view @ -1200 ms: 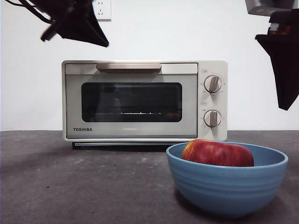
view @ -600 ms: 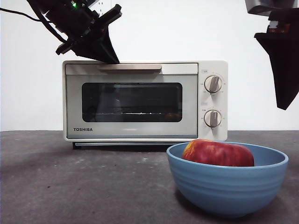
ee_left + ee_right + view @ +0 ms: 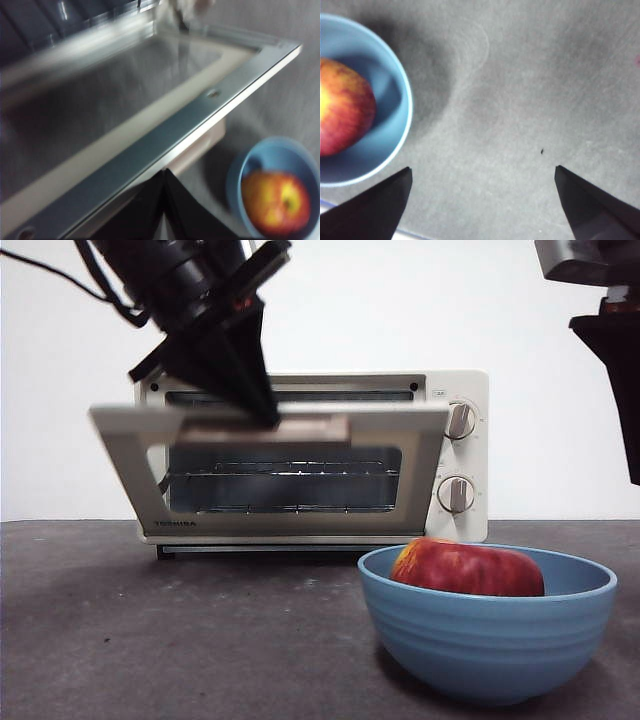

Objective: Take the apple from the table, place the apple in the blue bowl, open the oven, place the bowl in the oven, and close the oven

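- Left gripper (image 3: 262, 410): black jaws pressed together at the tips, at the beige bar handle (image 3: 300, 427) of the oven door; handle mostly hidden in the left wrist view, but they don't pinch it, just hook or press on it.
- Door (image 3: 270, 475) of the cream-white boxy Toshiba toaster oven (image 3: 455, 455) is tilted out partway, top edge leaning fwd, blurred; wire rack (image 3: 285, 472) visible inside thru the glass.
- Right gripper (image 3: 482, 200): black jaws wide apart, holding nothing, hanging high above bare dark grey mottled surface (image 3: 150, 640) just beside the bowl; shows as a dark shape at the front view's upper right edge.
- Fist-sized dark red apple w/ yellowish patch (image 3: 465, 568) lies inside the wide light-blue ridged bowl (image 3: 490, 640).
- Bowl stands on the surface in front of the oven's knob side, apart from it.
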